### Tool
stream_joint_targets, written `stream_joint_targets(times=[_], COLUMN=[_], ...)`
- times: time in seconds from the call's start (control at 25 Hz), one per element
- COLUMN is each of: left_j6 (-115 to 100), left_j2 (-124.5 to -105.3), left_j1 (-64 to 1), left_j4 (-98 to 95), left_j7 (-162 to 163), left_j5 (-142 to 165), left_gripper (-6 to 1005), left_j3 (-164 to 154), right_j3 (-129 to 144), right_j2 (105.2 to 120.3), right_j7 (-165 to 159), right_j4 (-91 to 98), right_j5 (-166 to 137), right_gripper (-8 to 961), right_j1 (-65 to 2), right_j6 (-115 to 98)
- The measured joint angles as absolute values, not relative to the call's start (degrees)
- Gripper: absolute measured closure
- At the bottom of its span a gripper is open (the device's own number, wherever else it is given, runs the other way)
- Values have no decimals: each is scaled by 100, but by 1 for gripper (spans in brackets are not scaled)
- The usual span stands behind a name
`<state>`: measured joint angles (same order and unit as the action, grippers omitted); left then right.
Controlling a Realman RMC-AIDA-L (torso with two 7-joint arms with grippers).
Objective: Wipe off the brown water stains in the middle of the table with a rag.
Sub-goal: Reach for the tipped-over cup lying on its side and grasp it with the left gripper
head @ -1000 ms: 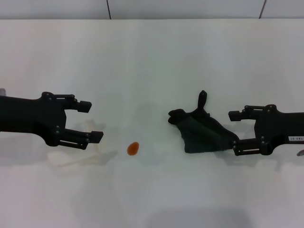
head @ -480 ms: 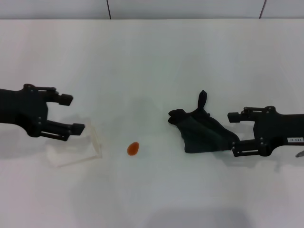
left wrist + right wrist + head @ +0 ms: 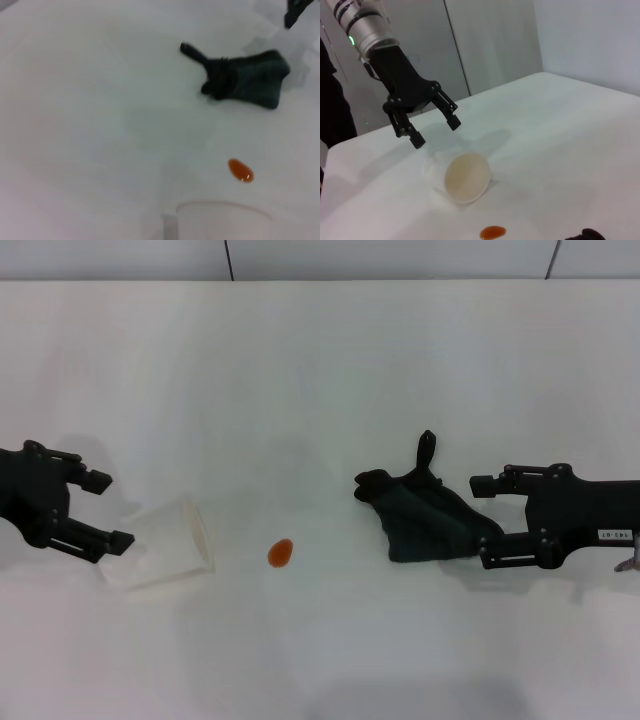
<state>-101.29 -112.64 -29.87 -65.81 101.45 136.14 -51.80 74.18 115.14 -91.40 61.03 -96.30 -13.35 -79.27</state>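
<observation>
The brown water stain [image 3: 280, 552] is a small orange-brown oval on the white table [image 3: 320, 370], also seen in the left wrist view as the stain [image 3: 241, 170] and in the right wrist view as the stain [image 3: 493, 232]. The dark rag [image 3: 425, 515] lies crumpled to its right, loop tab pointing away from me. My right gripper [image 3: 483, 523] stands open, its fingers on either side of the rag's right end. My left gripper [image 3: 108, 510] hangs open at the far left, near the cup. From the left wrist view the rag [image 3: 245, 80] lies beyond the stain.
A white cup [image 3: 165, 555] lies on its side just left of the stain, its mouth toward the stain. The right wrist view shows the cup [image 3: 465, 177] below the left gripper [image 3: 436, 131]. A wall runs behind the table's far edge.
My left gripper has drawn back to the left, away from the cup, which stays lying on the table. My right gripper has edged slightly left toward the rag.
</observation>
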Motion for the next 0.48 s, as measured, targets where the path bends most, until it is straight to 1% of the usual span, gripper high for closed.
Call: stream_joint_targets(times=[0.48], left_j6=[-10084], left_j2=[-11201], left_j1=[-3214], left_j4=[-6460], left_j7=[9978], left_j5=[14005], left_gripper=[123], left_j3=[-5200], right_j3=[7515], right_j2=[11514], right_j7=[-9141], right_j4=[6089], right_j5=[-9562], right_gripper=[152], right_j1=[-1357], right_j6=[-7844])
